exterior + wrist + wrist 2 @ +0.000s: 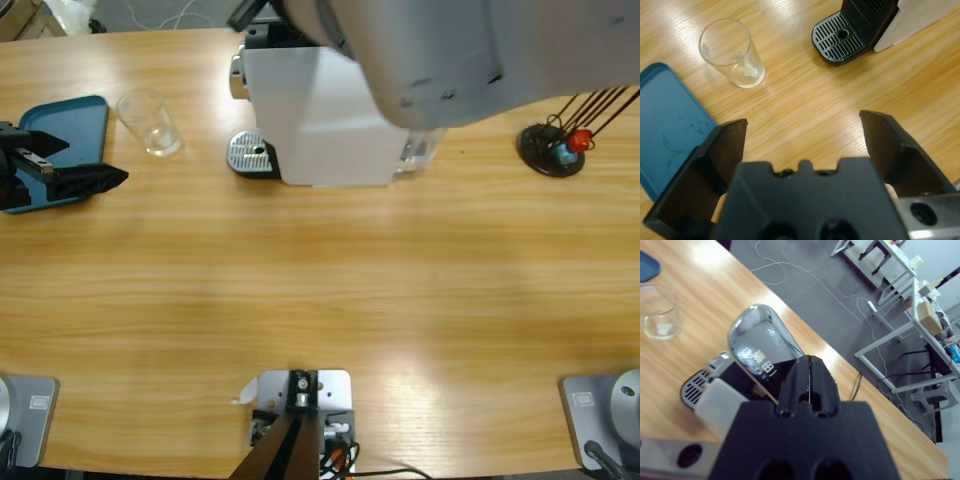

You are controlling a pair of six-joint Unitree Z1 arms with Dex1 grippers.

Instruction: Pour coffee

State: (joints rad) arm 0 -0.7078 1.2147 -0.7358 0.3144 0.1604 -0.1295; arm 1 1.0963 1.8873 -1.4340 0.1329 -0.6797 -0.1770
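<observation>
The white coffee machine (320, 120) stands at the table's far middle, with its round black drip tray (250, 155) facing left and bare. To the left of it an empty clear glass (150, 122) stands upright on the wood. My left gripper (97, 160) hovers open over the blue tray's edge. In the left wrist view, the left gripper (802, 125) holds nothing, and the glass (732, 52) and drip tray (840, 37) lie ahead of it. My right gripper (810, 365) is shut and empty, just above the machine's chrome top (762, 342).
A blue tray (65, 150) lies at the left edge, under the left gripper. A black stand (552, 148) with thin rods stands at the far right. The right arm's big silver elbow (430, 60) covers the machine's back. Beyond the far edge are floor cables and white tables (900, 315).
</observation>
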